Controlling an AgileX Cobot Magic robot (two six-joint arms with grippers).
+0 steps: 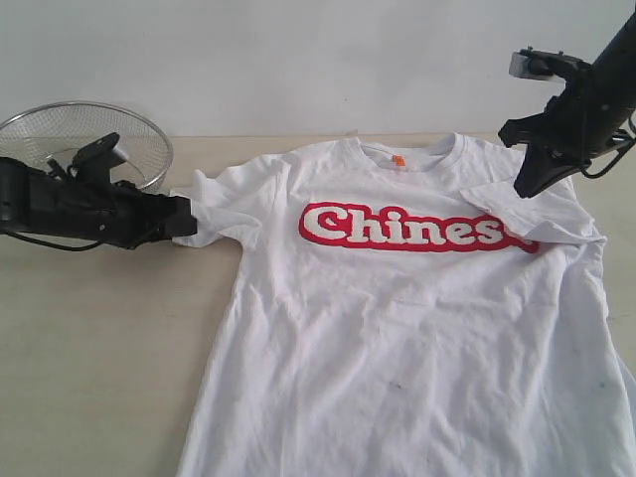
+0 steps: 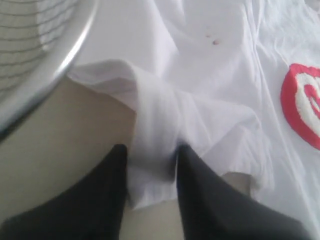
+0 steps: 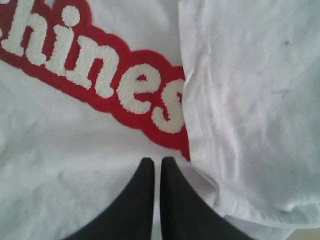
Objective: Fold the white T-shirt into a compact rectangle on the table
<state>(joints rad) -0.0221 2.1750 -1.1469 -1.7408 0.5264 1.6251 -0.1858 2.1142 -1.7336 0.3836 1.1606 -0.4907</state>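
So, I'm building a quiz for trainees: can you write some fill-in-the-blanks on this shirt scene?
The left gripper clamps the white T-shirt by a ____.
The right gripper is ____, holding nothing.
The chest lettering is white, edged in ____.
Missing words: sleeve; shut; red.
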